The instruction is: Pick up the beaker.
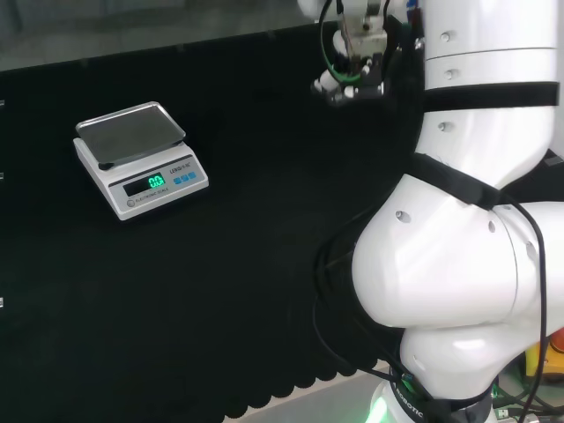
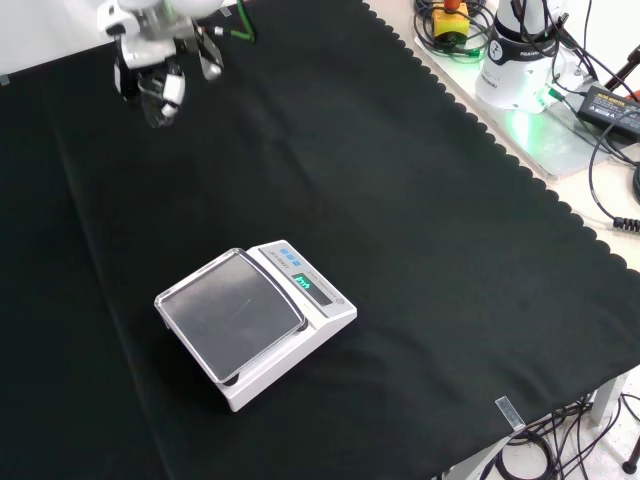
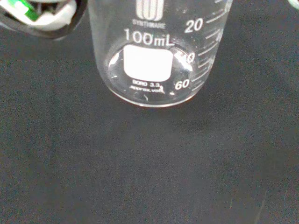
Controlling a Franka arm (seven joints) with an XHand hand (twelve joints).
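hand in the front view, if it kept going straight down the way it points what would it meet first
Probably the bare black cloth. The hand holds the beaker above it, and the wrist view shows nothing below the beaker's base; the scale sits well aside.

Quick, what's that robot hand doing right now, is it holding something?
Hand: shut on the clear glass beaker, which it holds above the black cloth.

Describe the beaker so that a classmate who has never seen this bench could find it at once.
Start at the black cloth and find the white scale. Look past it in the front view to the hand at the top left. The beaker is the clear glass vessel there, with white graduation marks.
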